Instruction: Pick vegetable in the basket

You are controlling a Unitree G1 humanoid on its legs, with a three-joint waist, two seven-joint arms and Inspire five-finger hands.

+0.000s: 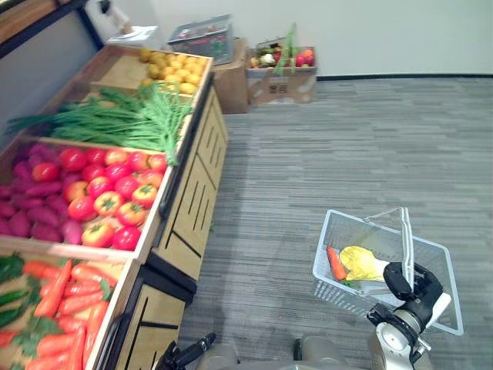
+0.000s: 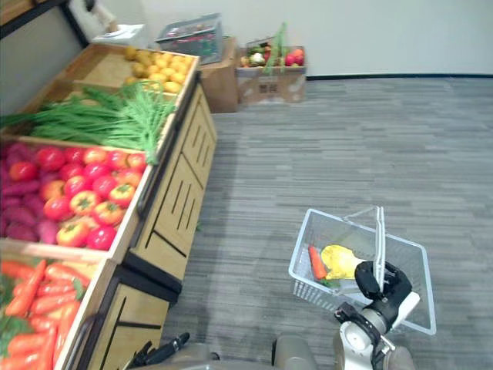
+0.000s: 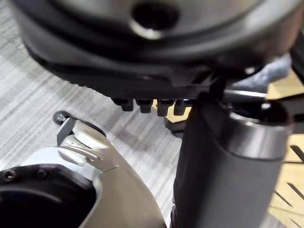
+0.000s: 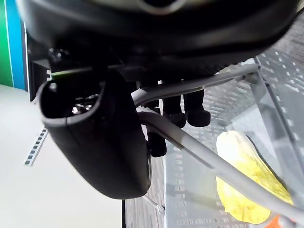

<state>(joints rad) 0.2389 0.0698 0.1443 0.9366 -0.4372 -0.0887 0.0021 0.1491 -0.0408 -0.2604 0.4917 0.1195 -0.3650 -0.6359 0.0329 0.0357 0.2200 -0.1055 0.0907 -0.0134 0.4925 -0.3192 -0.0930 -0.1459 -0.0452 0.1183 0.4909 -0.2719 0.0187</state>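
Left eye view: the right hand (image 1: 412, 287), lower right of frame, has its fingers curled round the handle (image 1: 405, 231) of the wire basket (image 1: 333, 231), so it is not free to pick. The basket already holds 1 carrot (image 1: 336, 264) beside a yellow item (image 1: 362, 264). The left hand (image 1: 187, 353), at bottom centre-left, hangs relaxed and holds nothing. It is judged the nearer hand to the stock. The crate of carrots (image 1: 65, 297) lies just left of it, at lower left. These carrots are orange and tapered, their long axes running mostly left to right across the frame. Red tomatoes (image 1: 108, 193) sit further up-left.
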